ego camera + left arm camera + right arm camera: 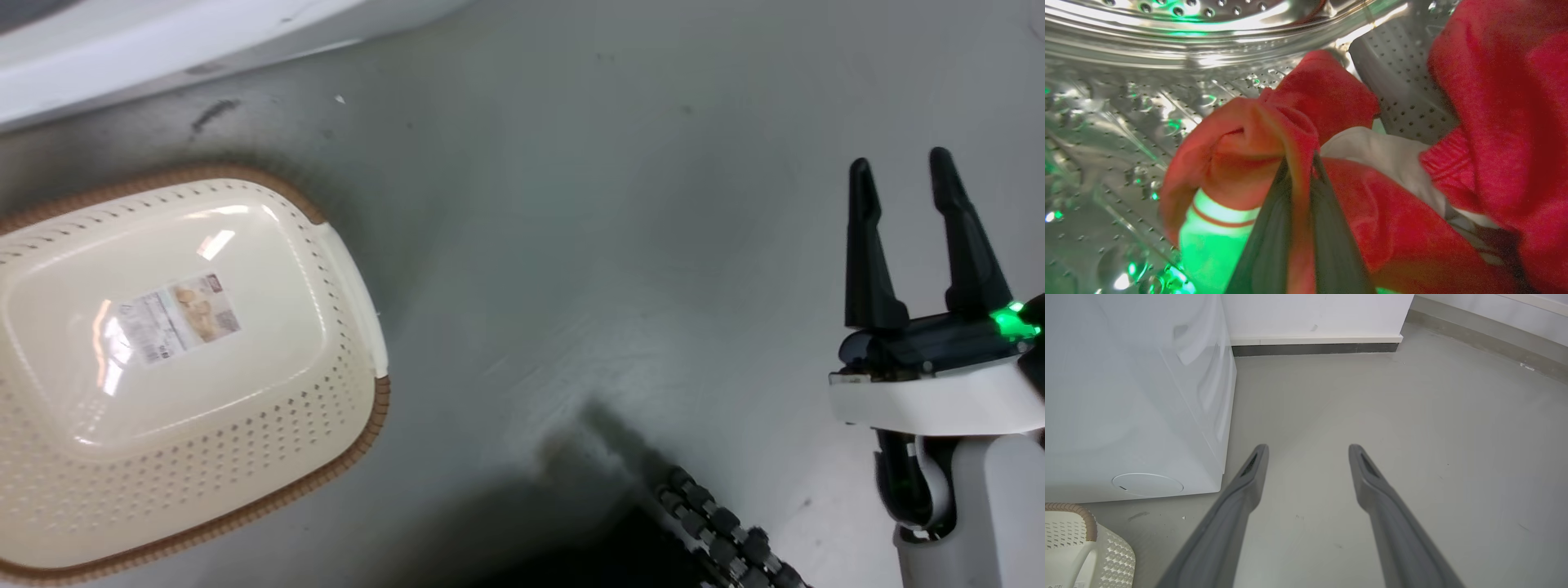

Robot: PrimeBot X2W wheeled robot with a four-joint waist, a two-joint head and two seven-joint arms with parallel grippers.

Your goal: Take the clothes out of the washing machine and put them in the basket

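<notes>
- The left end effector (1302,159) is clamped on a fold of the clothes (1372,212), inside the washing machine (1126,122) drum.
- Withdraw slowly and straight; trailing fabric may snag.
- The right end effector (898,167) is spread and empty, outside the washing machine.
- The basket (359,343) stands empty, near the washing machine.

The clothes (1372,212) are seen as soft, fuzzy red cloth with smoother white panels. The drum (1126,122) of the washing machine (1126,396) is shown as polished, dimpled, perforated metal, the cabinet as glossy white. The basket (245,465) is made of shiny cream plastic, with a brown woven-look rim (377,416) and a paper label (180,318). The floor (612,204) is smooth, faintly scuffed grey.
</notes>
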